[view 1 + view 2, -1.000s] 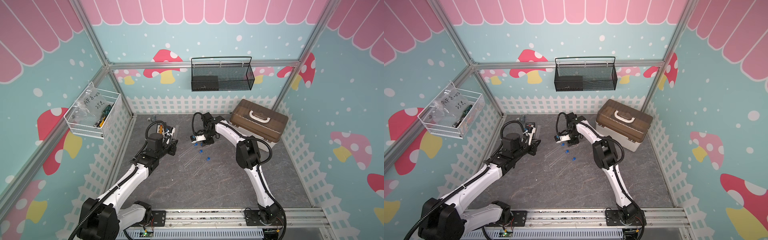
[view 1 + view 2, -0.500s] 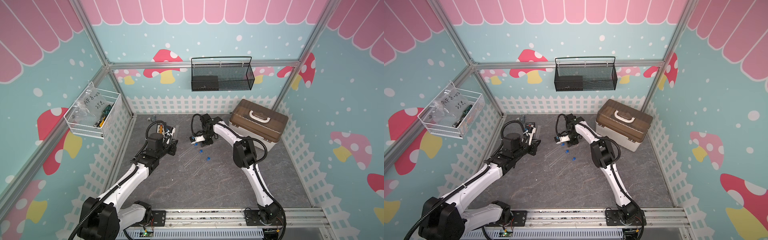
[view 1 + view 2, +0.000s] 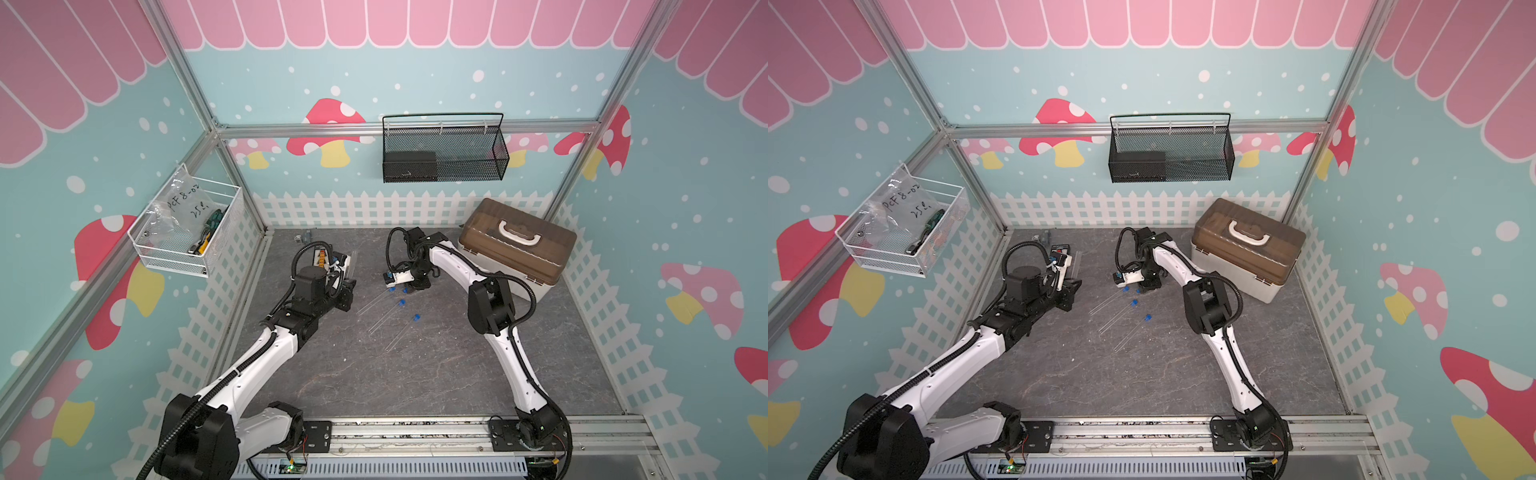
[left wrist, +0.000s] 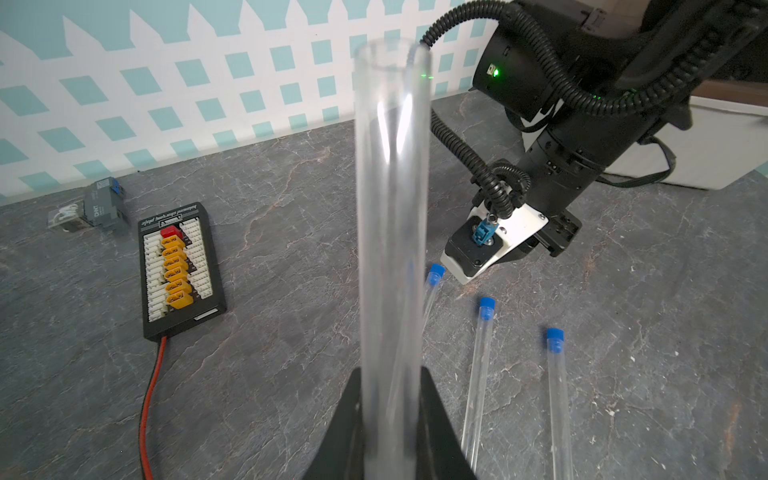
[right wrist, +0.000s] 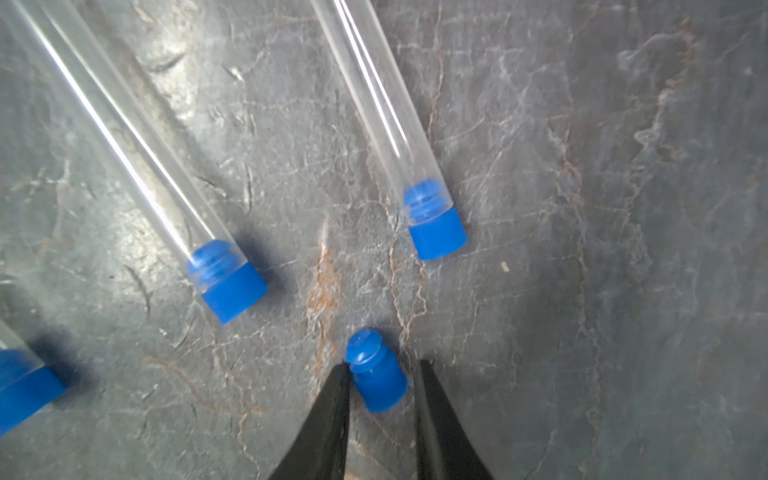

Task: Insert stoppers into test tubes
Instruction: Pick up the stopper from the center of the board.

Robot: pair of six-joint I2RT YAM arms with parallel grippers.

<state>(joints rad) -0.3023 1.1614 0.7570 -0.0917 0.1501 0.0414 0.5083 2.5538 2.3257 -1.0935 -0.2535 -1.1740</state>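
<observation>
Blue rubber, the last loose stopper lies on the grey mat near the brown-lidded case. The right gripper has drawn its jaws in around it over the past second. One finger touches, the other stands just clear, and nothing is lifted yet. Farther from the case, the left gripper is clamped on the open test tube, held upright. Three capped tubes lie between them, crowding the pick, and a connector board sits farther off.
</observation>
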